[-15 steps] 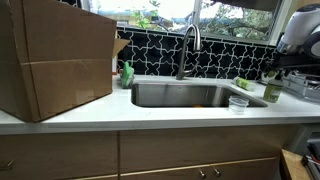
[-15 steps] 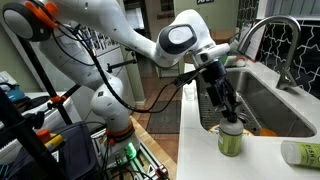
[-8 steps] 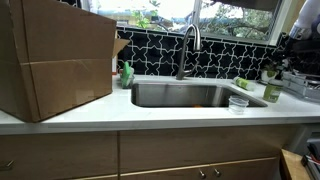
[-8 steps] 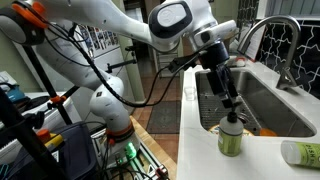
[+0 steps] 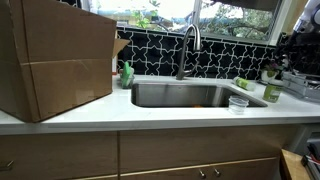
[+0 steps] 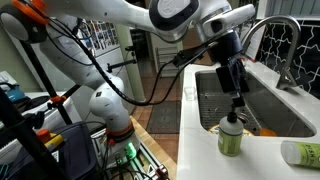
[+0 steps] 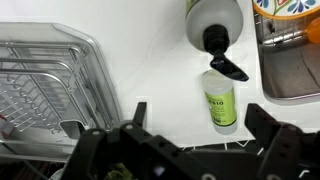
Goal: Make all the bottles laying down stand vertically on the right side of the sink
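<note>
One bottle point(image 6: 231, 139) upright, other bottle point(image 6: 300, 153) lying flat

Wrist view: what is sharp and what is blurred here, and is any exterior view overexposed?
Wrist view: the lying bottle on the white counter is sharp; the tool at the bottom edge is dark and blurred. In an exterior view the window behind the faucet is washed out by daylight.

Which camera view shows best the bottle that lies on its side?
The wrist view: the lying bottle shows whole from above, on the white counter. In an exterior view the picture's edge cuts it; in an exterior view it is only a small green shape.
</note>
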You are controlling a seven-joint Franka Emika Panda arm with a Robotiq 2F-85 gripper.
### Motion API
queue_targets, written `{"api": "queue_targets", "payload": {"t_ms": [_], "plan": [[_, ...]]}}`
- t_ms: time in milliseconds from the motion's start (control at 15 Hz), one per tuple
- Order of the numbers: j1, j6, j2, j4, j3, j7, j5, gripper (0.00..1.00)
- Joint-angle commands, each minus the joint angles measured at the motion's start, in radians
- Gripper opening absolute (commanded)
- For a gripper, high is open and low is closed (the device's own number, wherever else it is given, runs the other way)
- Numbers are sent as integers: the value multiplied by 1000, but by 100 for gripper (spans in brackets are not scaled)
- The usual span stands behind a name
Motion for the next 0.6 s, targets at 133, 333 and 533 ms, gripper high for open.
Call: {"api": "queue_targets", "payload": {"t_ms": [133,333,533], "plan": [[-54,23,54,34,36,-26,38,100],[-54,134,151,121,0,-104,47,100],[-64,314,305,228,-27,-202,38,100]]}}
